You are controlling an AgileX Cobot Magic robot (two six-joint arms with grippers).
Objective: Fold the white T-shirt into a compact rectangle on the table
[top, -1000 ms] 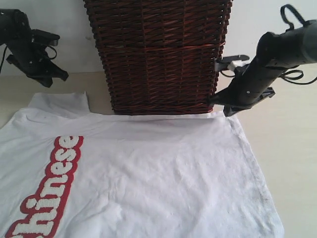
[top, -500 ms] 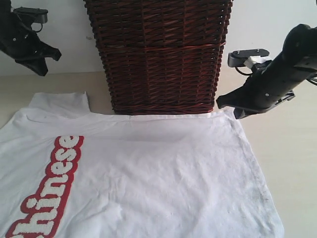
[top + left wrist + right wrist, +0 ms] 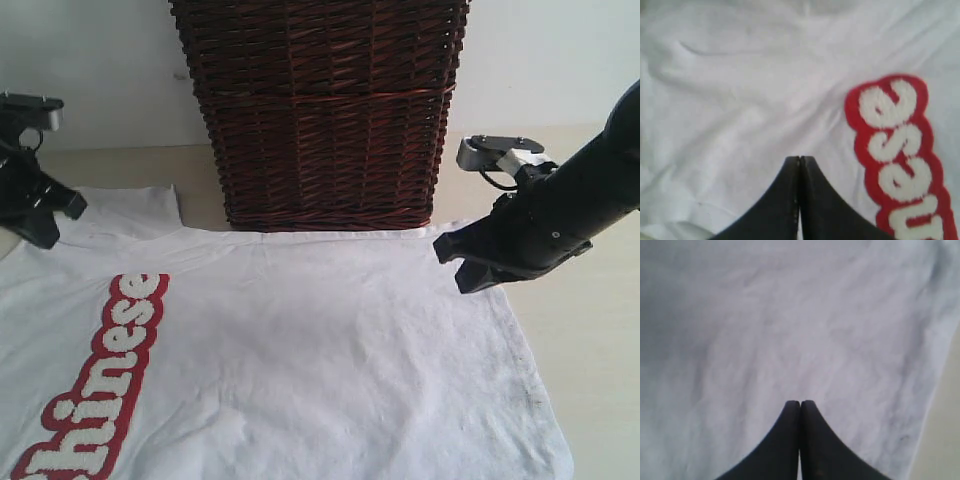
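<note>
Counter: pale beige, bare along the right of the exterior view.
White T-shirt: spread flat and unfolded on the counter, with its far edge at the foot of the basket.
Basket: dark brown wicker, upright behind the shirt.
Lettering: fuzzy white on red, on the shirt's left part.
Right claw: closed tight and empty, over the shirt near its right edge.
Left claw: closed tight and empty, over cloth beside the lettering's end.
</note>
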